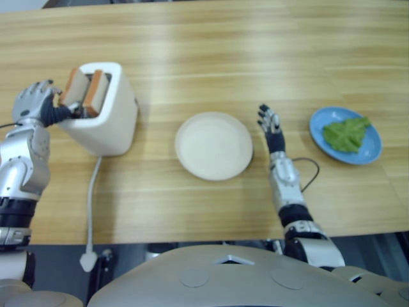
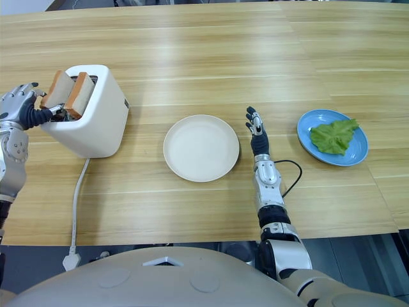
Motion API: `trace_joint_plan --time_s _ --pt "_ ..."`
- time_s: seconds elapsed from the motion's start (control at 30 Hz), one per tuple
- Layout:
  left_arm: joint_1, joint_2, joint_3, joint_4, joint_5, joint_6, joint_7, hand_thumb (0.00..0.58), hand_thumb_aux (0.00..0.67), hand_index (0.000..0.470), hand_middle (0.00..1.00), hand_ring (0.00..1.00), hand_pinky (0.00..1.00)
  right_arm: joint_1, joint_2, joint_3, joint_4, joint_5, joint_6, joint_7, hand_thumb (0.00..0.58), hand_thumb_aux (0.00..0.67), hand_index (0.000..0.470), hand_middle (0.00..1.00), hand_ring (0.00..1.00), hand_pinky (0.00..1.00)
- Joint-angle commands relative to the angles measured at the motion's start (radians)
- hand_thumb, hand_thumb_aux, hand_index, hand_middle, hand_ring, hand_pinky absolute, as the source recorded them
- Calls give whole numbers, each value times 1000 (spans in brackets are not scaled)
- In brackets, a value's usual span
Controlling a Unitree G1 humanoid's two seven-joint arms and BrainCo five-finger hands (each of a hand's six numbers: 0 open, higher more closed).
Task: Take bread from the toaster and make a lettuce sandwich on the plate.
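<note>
I had the left hand (image 1: 35,102) up at the left side of the white toaster (image 1: 108,121), which stood on the left part of the wooden bench (image 1: 255,57). Two slices of bread (image 1: 86,89) stood upright in its slots, well proud of the top. The hand's fingers (image 1: 50,86) were still spread beside the outer slice with the thumb low by the slot, and as far as I could see they were just closing on that slice while it was still in the toaster. The toaster's pale cord (image 1: 91,192) ran from its base toward me over the bench edge, its plug (image 1: 88,261) hanging loose below. The empty cream plate (image 1: 214,146) lay in the middle of the bench, to the right of the toaster and apart from it. The right hand (image 1: 271,125) hovered just beside that plate's right rim, fingers stretched out straight and pointing away from me, holding nothing. A thin dark cable (image 1: 313,169) looped on the bench beside its wrist. Further right sat the blue plate (image 1: 367,150) with the lettuce (image 1: 346,133) lying flat on it, well apart from the bread.
</note>
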State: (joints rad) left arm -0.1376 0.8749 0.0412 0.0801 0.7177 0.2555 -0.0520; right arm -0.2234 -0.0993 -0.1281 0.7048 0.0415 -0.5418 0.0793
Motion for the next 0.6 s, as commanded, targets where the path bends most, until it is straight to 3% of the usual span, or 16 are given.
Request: trace_joint_plan --time_s 0.03,0.3,0.6 --pt "-1 -13 23 -26 -8 -27 42 580 670 460 1000 1000 1000 14 -2 1 -5 0 17 -2 0 0 0 0 0 0" --pt "8 -31 102 -184 -27 -138 165 580 670 460 1000 1000 1000 12 -1 7 1 -5 24 -3 0 0 0 0 0 0" --pt "-9 -204 423 -511 -335 -408 303 580 670 460 1000 1000 1000 10 -1 17 10 -7 29 -4 0 0 0 0 0 0"
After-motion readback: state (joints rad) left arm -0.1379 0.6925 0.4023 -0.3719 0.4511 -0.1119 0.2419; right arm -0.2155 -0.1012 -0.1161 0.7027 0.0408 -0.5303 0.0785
